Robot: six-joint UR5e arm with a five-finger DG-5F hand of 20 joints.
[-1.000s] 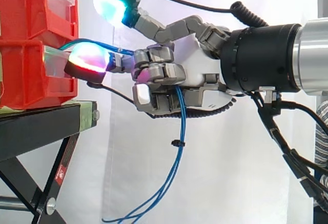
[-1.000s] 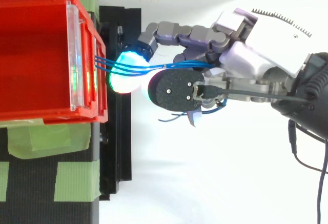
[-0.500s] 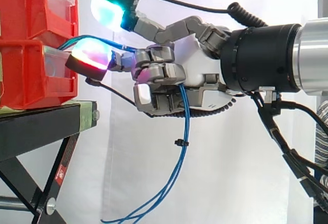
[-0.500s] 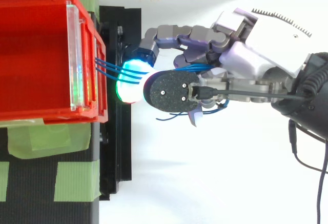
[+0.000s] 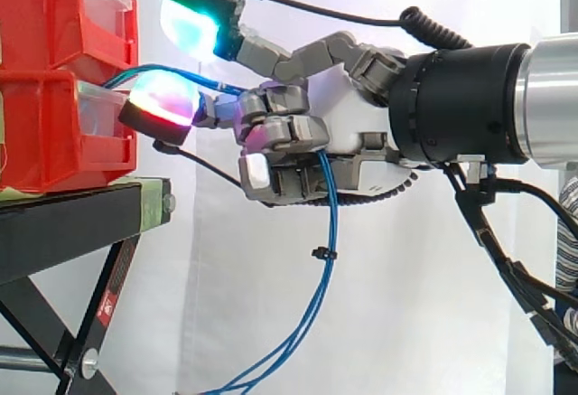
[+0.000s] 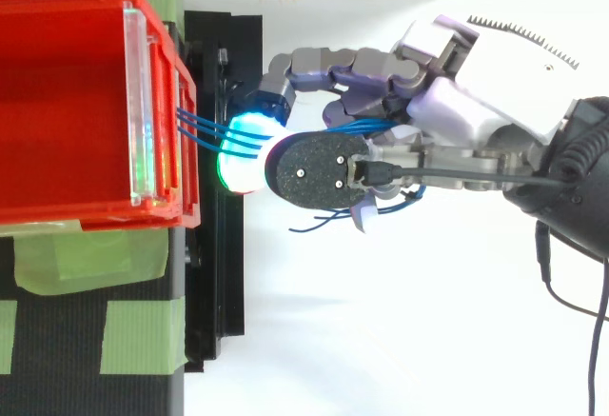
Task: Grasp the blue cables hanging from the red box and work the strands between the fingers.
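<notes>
Thin blue cables (image 5: 327, 223) run from the front of the red box (image 5: 54, 133), cross the glowing pad of one finger, pass through the curled fingers and hang down with their ends loose in the air. In the top view the strands (image 6: 205, 126) leave the box (image 6: 67, 102) and lie across a cyan-green fingertip (image 6: 243, 154). My hand (image 5: 339, 119) reaches in from the right at box height and is shut on the cables. One finger with a green-cyan pad (image 5: 194, 20) is raised above the rest, and a red-glowing pad (image 5: 163, 101) lies under the strands beside the box.
Two red bins are stacked on a black stand (image 5: 81, 223) with crossed legs at the left. Green tape (image 6: 76, 259) marks the stand's top. A white curtain hangs behind. A small black tie (image 5: 319, 253) binds the hanging strands.
The hanging cables have slid slightly right and the black tie has moved with them. The raised finger has shifted slightly toward the box and the pad under the strands slightly away from it.
</notes>
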